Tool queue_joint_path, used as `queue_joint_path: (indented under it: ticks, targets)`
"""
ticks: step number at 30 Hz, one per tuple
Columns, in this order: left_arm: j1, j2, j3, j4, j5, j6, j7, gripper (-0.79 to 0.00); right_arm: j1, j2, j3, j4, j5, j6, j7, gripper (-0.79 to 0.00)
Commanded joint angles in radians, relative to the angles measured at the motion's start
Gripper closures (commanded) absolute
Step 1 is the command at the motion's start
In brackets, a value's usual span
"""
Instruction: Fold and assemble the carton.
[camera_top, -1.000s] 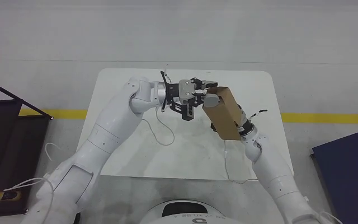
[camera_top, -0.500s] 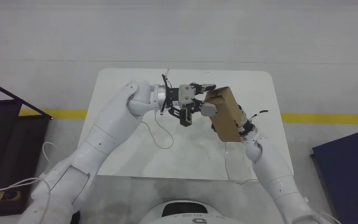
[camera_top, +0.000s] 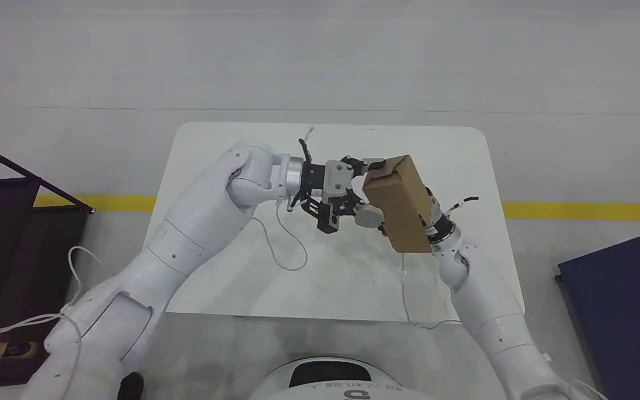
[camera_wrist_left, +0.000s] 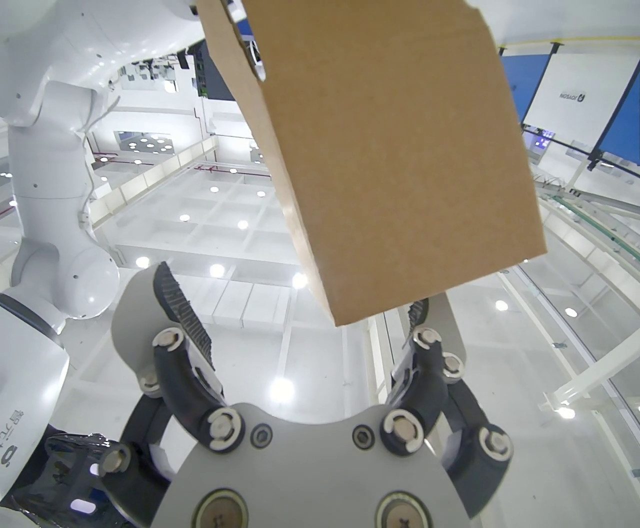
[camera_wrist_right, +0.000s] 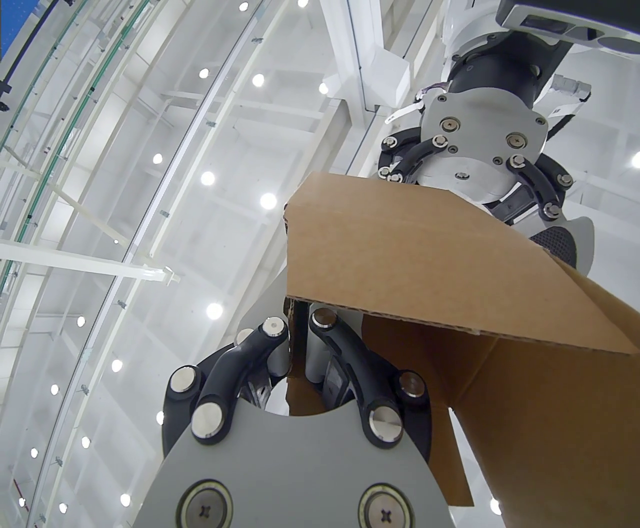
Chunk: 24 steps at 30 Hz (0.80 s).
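Observation:
A brown carton (camera_top: 400, 202) is held tilted above the white table (camera_top: 220, 280). In the right wrist view my right gripper (camera_wrist_right: 296, 345) is shut on a thin edge of the carton (camera_wrist_right: 425, 260), with a flap spreading over it. My left gripper (camera_top: 360, 198) stands open at the carton's end that faces the left arm. In the left wrist view the lower corner of the carton (camera_wrist_left: 390, 150) hangs between the spread fingers of the left gripper (camera_wrist_left: 290, 292), touching neither ribbed pad (camera_wrist_left: 182, 310). The right wrist view also shows the left gripper's pad (camera_wrist_right: 562, 245) behind the carton.
Thin white cables (camera_top: 283, 238) trail over the table under both arms. A dark stand (camera_top: 30, 215) sits on the floor to the left and a blue panel (camera_top: 605, 280) to the right. A yellow floor line (camera_top: 570, 210) runs beneath the table.
My left gripper has slid along the carton's end toward the table's near side and turned a little. The carton and the right arm have barely moved.

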Motion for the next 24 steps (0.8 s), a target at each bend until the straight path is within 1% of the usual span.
queue_joint_path:
  ticks: [1,4,7,9,17,24]
  targets:
    - [-0.006,0.005,0.001,-0.008,0.02,0.0,-0.014,-0.754,-0.002,-0.001,0.001,0.001,-0.001,0.002,0.0,0.0]
    - [-0.015,0.013,0.006,-0.026,0.081,0.0,-0.038,-0.76,-0.003,-0.002,0.003,0.002,-0.001,0.005,-0.001,0.0]
    - [-0.023,0.02,0.028,-0.044,0.131,0.0,-0.075,-0.77,-0.002,-0.003,0.005,0.003,-0.002,0.009,-0.003,0.0]
    - [-0.029,0.024,0.044,-0.047,0.152,0.0,-0.105,-0.751,-0.002,-0.004,0.007,0.004,-0.003,0.01,-0.003,0.0]
    - [-0.067,0.036,0.113,-0.016,0.189,0.0,-0.172,-0.723,-0.006,-0.007,0.017,0.004,-0.006,0.018,0.003,0.0]
    - [-0.096,0.046,0.148,0.0,0.214,0.0,-0.209,-0.708,-0.008,-0.01,0.022,0.006,-0.007,0.025,0.005,0.0]
